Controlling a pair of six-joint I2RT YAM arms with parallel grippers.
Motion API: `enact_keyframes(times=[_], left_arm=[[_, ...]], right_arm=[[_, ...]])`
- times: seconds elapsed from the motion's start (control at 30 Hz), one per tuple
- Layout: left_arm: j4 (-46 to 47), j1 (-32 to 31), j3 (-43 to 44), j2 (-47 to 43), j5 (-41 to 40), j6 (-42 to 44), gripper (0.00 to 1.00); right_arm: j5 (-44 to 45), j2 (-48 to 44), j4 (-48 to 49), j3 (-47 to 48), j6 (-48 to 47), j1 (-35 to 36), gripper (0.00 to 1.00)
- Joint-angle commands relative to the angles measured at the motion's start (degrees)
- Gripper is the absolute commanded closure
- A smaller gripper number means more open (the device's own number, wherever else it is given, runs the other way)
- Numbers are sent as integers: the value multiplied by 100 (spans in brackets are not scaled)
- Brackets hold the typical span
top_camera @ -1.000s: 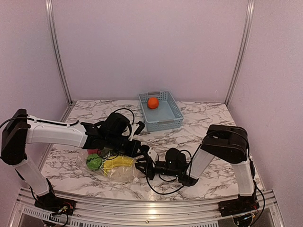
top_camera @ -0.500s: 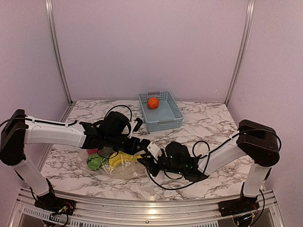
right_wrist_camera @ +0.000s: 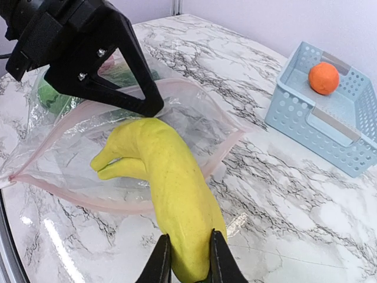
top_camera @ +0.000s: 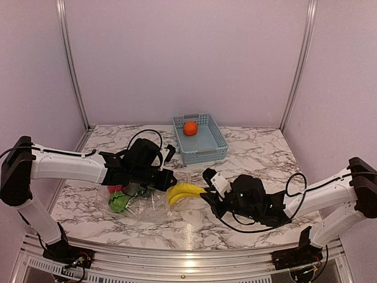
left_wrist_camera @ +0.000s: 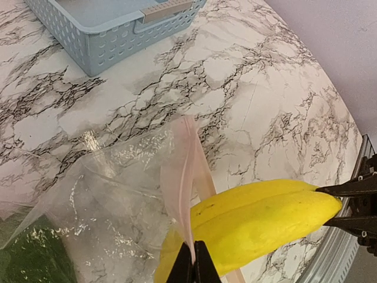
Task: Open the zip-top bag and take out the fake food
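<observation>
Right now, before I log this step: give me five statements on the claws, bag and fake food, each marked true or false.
1. The right claw grips the banana. True.
2. The banana sits fully inside the zip-top bag. False: it pokes out through the bag's open mouth.
3. The orange ball lies in the blue basket. True.
4. The left claw hangs open over the basket. False: it is shut on the bag's edge.
5. A green toy lies inside the bag. True.

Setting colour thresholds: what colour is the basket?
Light blue; the basket shows best in the right wrist view.
</observation>
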Motion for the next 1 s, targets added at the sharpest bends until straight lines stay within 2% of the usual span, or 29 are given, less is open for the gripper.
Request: enact_keyframes(times=[0.0,0.27,0.43,0.5,0.73,0.97], left_arm=[[-36,50,-125,55,-87,-2,100],[43,113,-143,77,-15,-58,100],[173,153,-135,107,32,-79,100],[199,167,-129,112,40,-78,100],[245,234,-30,186,66,-95,100],[285,308,-1,202,50,-99,100]], right_arm=[[549,-658,-699,3,90,-36,97],[305,-1583,-1002,61,51,-927,96],[-21,-1323,-707,512,-158,-1619,97],[-56,-1042,-636,845,-80,-2025,100],[-261,516,-419,2430,4,-3033,100],[-308,2557,-622,4497,-121,-3390,99]])
